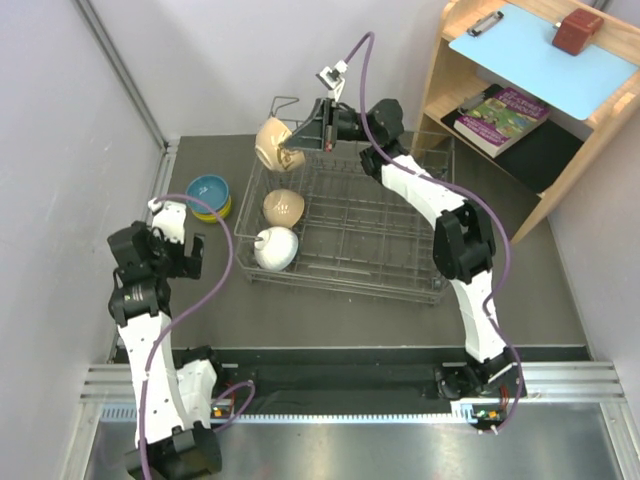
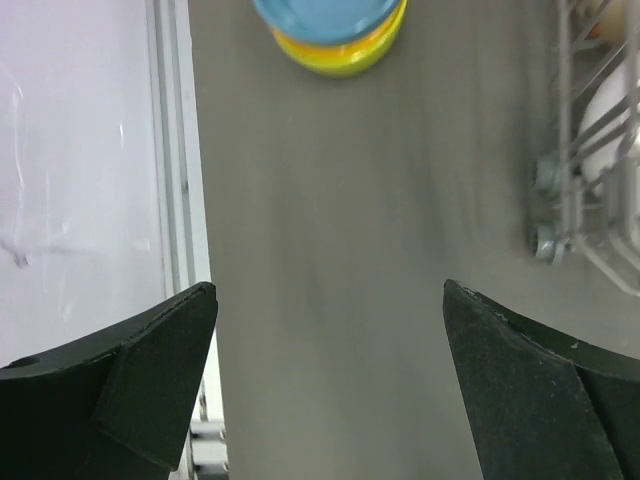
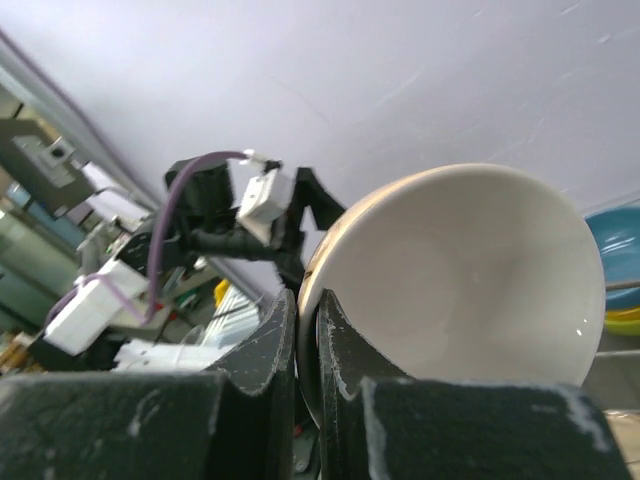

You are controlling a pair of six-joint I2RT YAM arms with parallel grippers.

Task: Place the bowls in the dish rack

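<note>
The grey wire dish rack (image 1: 380,225) sits mid-table. A beige bowl (image 1: 284,207) and a white bowl (image 1: 276,248) stand on edge in its left side. My right gripper (image 1: 292,152) is shut on the rim of a second beige bowl (image 1: 271,141), held above the rack's far left corner; in the right wrist view the fingers (image 3: 345,345) pinch its rim (image 3: 450,280). A blue bowl (image 1: 208,187) is stacked on a yellow-green one (image 1: 219,211) left of the rack, also in the left wrist view (image 2: 330,15). My left gripper (image 1: 178,252) is open and empty, near the stack. The orange bowl is hidden.
A wooden shelf unit (image 1: 470,60) with a book, a light blue board and a red-brown block stands at the back right. White walls close the left and back. The rack's corner feet (image 2: 550,205) show at the right of the left wrist view.
</note>
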